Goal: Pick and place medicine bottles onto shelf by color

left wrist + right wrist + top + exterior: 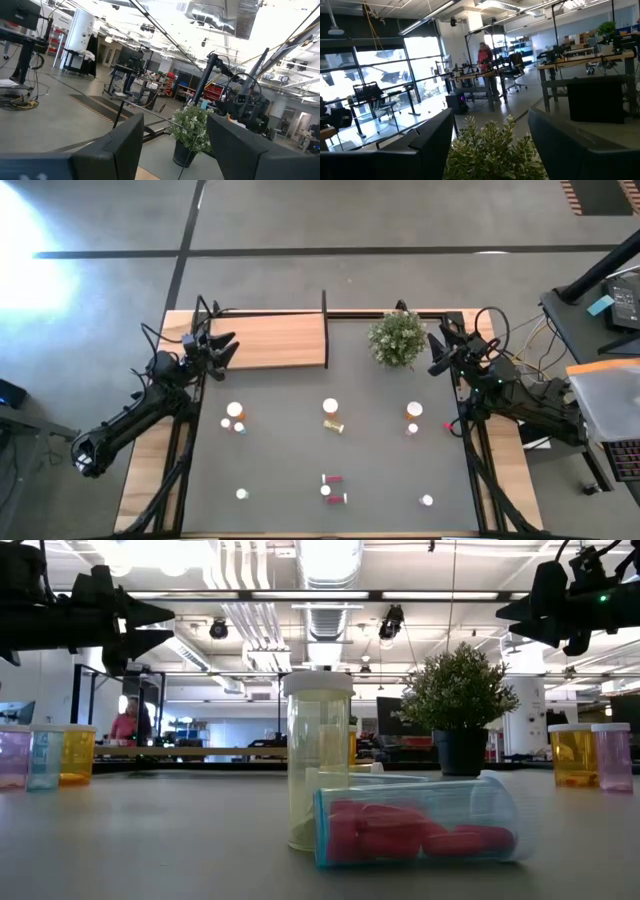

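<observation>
Both claws, left (226,347) and right (438,348), are held spread and empty above the table (300,460); bottles (331,410) are left scattered off the shelf (270,340).

The bench (300,520) carries a dark mat, and the plant (397,339) stands at its far edge. Just left of the plant lies the wooden shelf (270,341), its thin dark upright edge on the end facing the plant. Nearer than the plant, bottles are scattered over the mat: a pair (412,417) just below it, a group (332,415) toward the middle, another group (235,417) farther left, a few (332,487) lying near the front edge, and single ones (426,501) near the front corners.
</observation>
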